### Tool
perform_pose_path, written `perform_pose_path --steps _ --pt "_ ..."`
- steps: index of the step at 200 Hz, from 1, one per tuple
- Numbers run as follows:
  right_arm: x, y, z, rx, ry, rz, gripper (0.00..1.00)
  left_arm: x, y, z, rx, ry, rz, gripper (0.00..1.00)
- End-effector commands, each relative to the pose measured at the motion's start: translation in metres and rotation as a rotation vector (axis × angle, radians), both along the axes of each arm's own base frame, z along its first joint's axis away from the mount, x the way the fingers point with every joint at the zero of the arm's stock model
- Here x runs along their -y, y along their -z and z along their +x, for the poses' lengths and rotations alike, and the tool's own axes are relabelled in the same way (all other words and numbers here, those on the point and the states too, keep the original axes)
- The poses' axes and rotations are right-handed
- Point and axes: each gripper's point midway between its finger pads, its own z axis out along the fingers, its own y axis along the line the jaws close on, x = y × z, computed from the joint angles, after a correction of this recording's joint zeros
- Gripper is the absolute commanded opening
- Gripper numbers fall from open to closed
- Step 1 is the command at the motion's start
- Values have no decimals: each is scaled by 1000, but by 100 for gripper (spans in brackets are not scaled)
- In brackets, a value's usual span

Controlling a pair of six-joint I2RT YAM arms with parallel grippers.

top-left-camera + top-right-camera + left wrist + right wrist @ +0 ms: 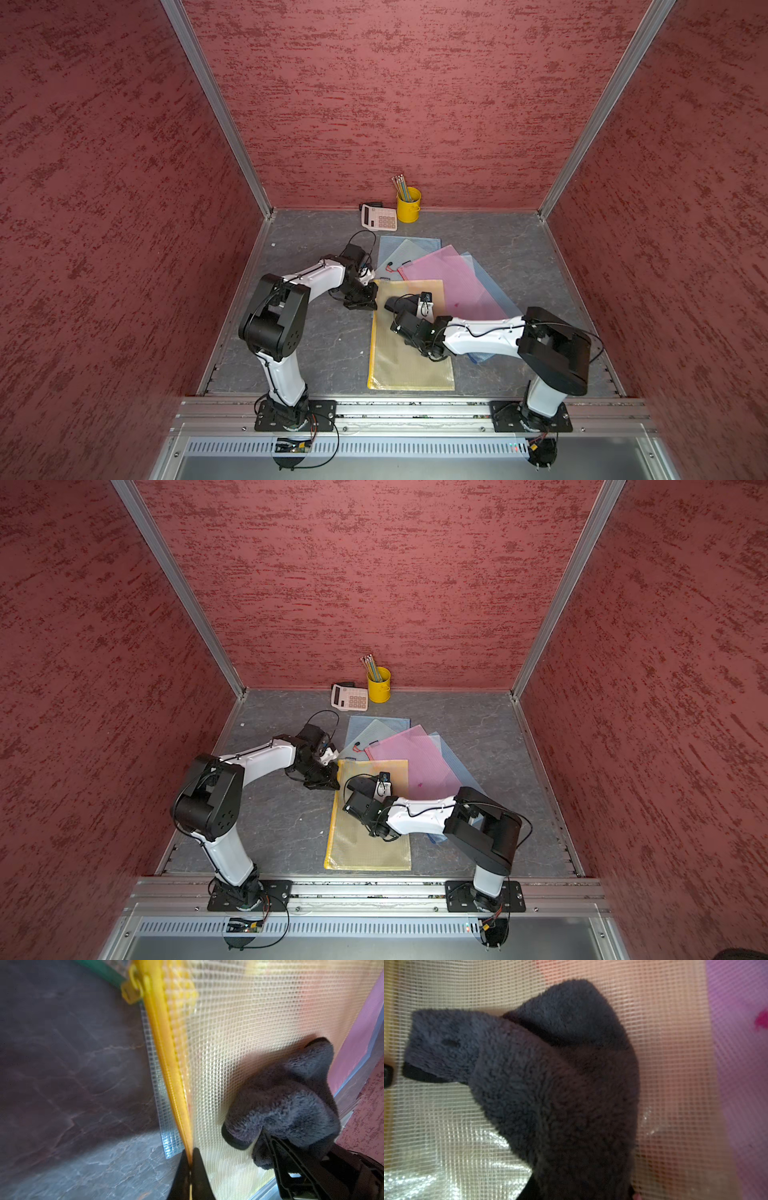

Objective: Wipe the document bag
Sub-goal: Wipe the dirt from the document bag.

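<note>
1. Left gripper [190,1159]: my jaws together, clamped on the zip [166,1053] of the yellow bag [409,357]
2. Right gripper [405,306]: clamped on cloth [550,1084], pressed on the bag just beside my left jaws
3. Risk: pinch slips off zip, so the bag drags and bunches; cloth may work loose from my right jaws
4. Cup [408,205], well beyond both jaws: pencils [400,185]; yellow bag: nothing seen inside

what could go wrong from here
The left hand pinches only the zipper edge of the yellow bag; drag from a stroke might pull it free or ruck the bag. The cloth in the right hand is bunched, so it may wipe a narrow strip. The yellow bag overlaps the pink bag, which could shift.
</note>
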Motion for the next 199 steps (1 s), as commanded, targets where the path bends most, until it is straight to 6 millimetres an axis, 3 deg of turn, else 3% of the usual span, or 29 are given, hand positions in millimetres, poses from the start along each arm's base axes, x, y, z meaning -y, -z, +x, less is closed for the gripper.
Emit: perform_pose_path --steps 1,31,44,55,74,95,121,139,157,171,199 --pt "33 22 -48 -144 -3 -112 30 -4 -2 13 8 -59 -26 0" --pt "72 2 -94 -245 28 -216 31 -11 -5 20 2 -111 -59 0" --pt "85 -20 -97 -230 54 -201 31 -11 -6 20 1 -99 -63 0" --pt "87 -48 -86 -163 72 -149 31 -10 -6 19 -2 -83 -67 0" --pt "64 -96 -51 -18 63 -32 31 -7 -4 15 -13 -63 -71 0" --pt "3 -140 -10 146 -31 72 31 -4 -2 11 -18 -51 -65 0" --pt "-74 -130 20 234 -163 127 30 -4 -1 9 -17 -51 -60 0" --pt "-101 -98 28 213 -214 153 30 -6 -2 9 -23 -67 -57 0" --pt "-98 -55 23 129 -183 119 30 -8 -5 10 -16 -99 -70 0" --pt "-82 -25 12 67 -132 111 29 -9 -6 10 -17 -113 -79 0" --pt "-30 0 -15 -32 -16 63 29 -9 -3 9 -26 -111 -76 0"
